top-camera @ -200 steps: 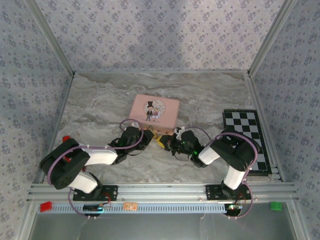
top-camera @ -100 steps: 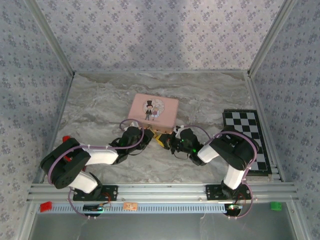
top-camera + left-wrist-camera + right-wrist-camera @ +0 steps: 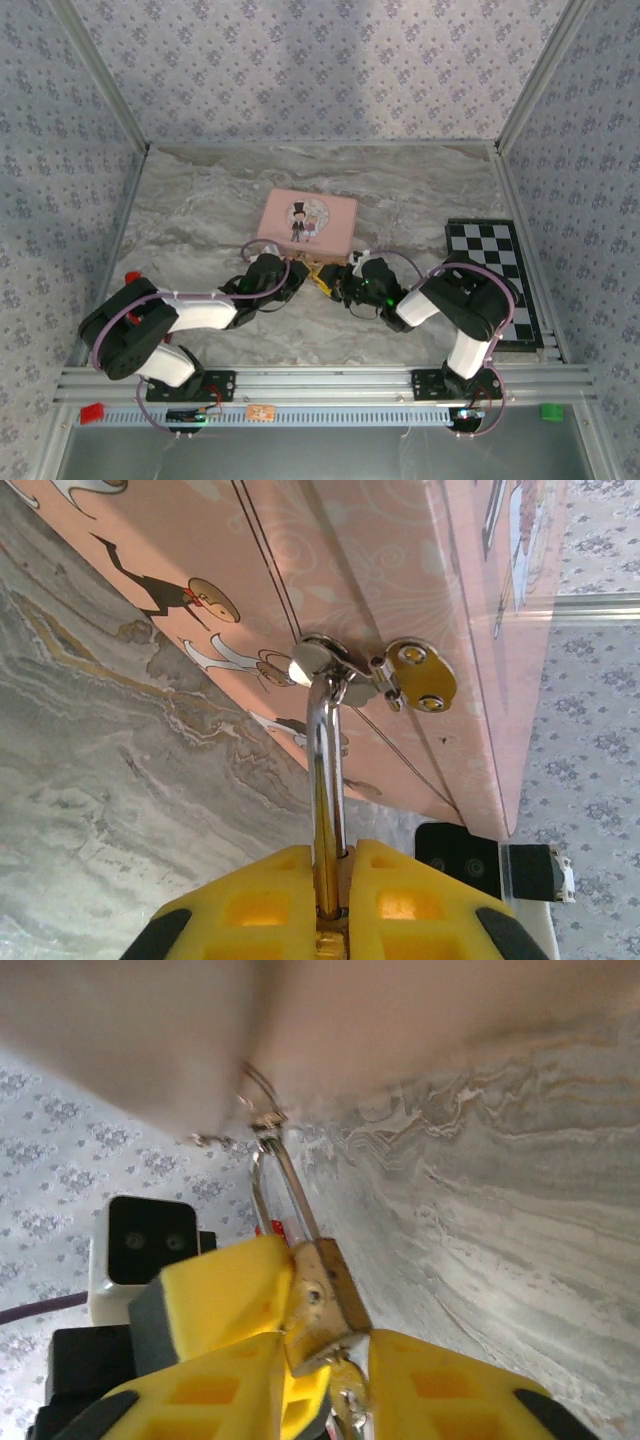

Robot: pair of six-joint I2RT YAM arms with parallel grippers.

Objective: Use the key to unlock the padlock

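**Left tool (image 3: pixel 330 885).** The yellow fingers (image 3: pixel 262 900) are closed to a narrow slit and clamped on the padlock (image 3: pixel 325 1298) at the base of its shackle (image 3: pixel 325 770). The shackle runs straight ahead of the tool to the pink tin (image 3: pixel 380 570). There its upper bend meets a silvery loop just beside a round brass latch plate (image 3: pixel 420 675). In the left wrist view the padlock's body is almost wholly hidden under the fingers. Whether the shackle is seated or released cannot be told.

**Container.** The pink tin lies on the marbled surface (image 3: pixel 200 210) directly beyond both tools, and its lid is shut. Its contents are not visible. In the right wrist view it is only a blurred mass overhead.

**Right tool (image 3: pixel 340 1365).** The fingers stand slightly apart, around a small silvery piece taken to be the key (image 3: pixel 346 1400). The key sits directly under the brass padlock body and touches it. The body is tilted, just ahead of the fingertips, with one yellow finger of the left tool pressed against its side. The key's blade is hidden, so whether it is in the keyway cannot be told.

**Overhead view.** The two tools meet tip to tip just in front of the tin. The padlock and key are too small there to make out. A checkered board (image 3: pixel 495 275) lies well to the right of the right tool, partly covered by that arm.
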